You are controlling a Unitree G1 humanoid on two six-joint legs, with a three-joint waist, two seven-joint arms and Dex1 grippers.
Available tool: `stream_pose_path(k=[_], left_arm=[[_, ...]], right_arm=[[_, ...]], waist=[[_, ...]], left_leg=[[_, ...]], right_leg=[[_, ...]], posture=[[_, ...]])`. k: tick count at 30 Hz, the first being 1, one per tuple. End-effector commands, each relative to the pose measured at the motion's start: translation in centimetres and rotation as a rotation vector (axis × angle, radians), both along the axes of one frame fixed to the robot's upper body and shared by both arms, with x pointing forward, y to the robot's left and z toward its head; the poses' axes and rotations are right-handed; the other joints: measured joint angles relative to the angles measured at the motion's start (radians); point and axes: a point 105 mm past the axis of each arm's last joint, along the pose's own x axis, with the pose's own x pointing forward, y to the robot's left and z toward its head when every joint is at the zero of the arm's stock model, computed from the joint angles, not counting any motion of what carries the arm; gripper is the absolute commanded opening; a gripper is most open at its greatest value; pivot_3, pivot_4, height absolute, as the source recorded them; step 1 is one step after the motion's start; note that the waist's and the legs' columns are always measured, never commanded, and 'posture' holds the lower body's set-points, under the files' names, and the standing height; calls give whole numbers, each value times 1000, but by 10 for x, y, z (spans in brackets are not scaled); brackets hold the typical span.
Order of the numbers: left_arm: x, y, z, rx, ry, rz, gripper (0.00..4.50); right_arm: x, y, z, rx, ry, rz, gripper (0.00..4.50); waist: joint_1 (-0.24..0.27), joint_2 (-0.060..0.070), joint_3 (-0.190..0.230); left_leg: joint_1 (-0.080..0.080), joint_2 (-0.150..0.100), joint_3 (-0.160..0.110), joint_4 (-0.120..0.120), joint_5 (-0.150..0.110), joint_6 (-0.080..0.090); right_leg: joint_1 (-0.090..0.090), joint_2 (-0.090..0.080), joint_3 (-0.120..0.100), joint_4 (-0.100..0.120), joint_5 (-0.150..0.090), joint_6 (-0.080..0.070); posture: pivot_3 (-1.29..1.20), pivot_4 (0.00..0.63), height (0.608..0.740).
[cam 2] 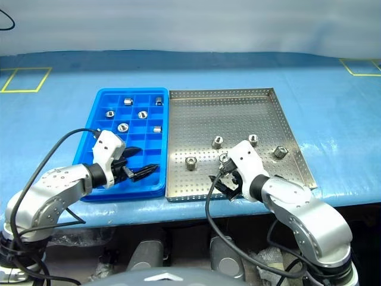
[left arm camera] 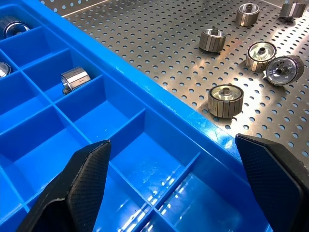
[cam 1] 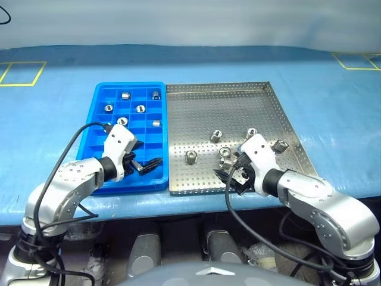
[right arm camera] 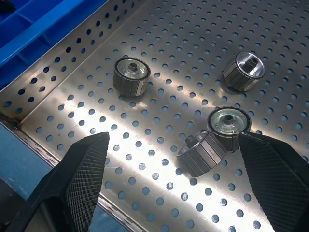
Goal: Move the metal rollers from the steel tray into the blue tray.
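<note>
Both grippers hang empty, jaws wide: left gripper [cam 1: 143,162] over the blue tray's [cam 1: 99,105] near end, right gripper [right arm camera: 169,193] over the steel tray's [cam 1: 226,95] near edge. Six rollers [cam 1: 191,157] lie in the steel tray, at three o'clock of the blue tray, which holds six.

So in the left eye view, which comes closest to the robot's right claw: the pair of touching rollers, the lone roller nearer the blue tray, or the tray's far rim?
From the right gripper:
1. Touching pair, just beyond it.
2. Lone roller, toward the blue tray.
3. Steel tray's far rim, farthest.
</note>
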Motion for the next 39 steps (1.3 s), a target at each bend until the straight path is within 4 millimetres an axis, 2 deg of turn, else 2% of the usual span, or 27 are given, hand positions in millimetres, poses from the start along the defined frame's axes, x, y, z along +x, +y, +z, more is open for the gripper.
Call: stream_pose_path(k=[1, 8, 11, 15, 20, 23, 26, 30, 39], left_arm=[[0, -2, 10, -3, -41, -11, 4479], [0, -3, 10, -3, -40, -14, 4479], [6, -7, 18, -12, -60, -18, 4479], [22, -23, 36, -20, -66, -90, 4479], [36, -62, 44, 67, 27, -308, 4479], [41, -80, 40, 133, 88, -413, 4479], [49, -88, 27, 208, 149, -480, 4479], [59, -91, 9, 288, 229, -517, 4479], [67, -97, -12, 380, 275, -587, 4479]], right_arm=[[1, 1, 5, -2, -37, 3, 4466], [1, 1, 4, -3, -36, 2, 4466], [2, 1, 5, -4, -38, 0, 4466], [5, 2, 6, 0, -46, -2, 4466], [8, 5, 6, 10, -61, -12, 4466], [8, 6, 7, 22, -72, -24, 4466], [7, 5, 7, 27, -80, -43, 4466], [5, 3, 7, 39, -91, -78, 4466], [3, 2, 7, 55, -107, -122, 4466]], waist=[[0, 0, 0], [0, 0, 0], [0, 0, 0], [8, -1, 0], [5, -1, 1], [1, -1, 1], [-8, -1, 0], [-21, -1, 1], [-40, 0, 1]], left_leg=[[0, 0, 0, 0, 0, 0], [0, 0, 0, 0, 0, 0], [0, 0, 0, 0, 0, 0], [-1, 0, -2, 2, 0, 0], [-1, -1, -1, 4, 0, 1], [-1, -1, -1, 3, 0, 1], [-1, -1, -1, 2, 0, 1], [-3, 0, -2, 1, 0, 1], [-4, -1, -2, 2, 0, 1]], right_leg=[[0, 0, 0, 0, 0, 0], [0, 0, 0, 0, 0, 0], [0, 0, 0, 0, 0, 0], [1, 1, -1, 1, 1, 1], [2, 1, 0, 0, 2, 3], [1, 1, 0, 0, 2, 3], [1, 2, 1, 0, 2, 4], [-1, 3, 1, 1, 3, 6], [-2, 3, 2, 2, 2, 7]], posture=[[-41, 150, 740], [-44, 150, 740], [-41, 150, 740], [-31, 150, 740], [-41, 150, 740], [-56, 150, 740], [-87, 150, 740], [-113, 150, 740], [-158, 150, 740]])
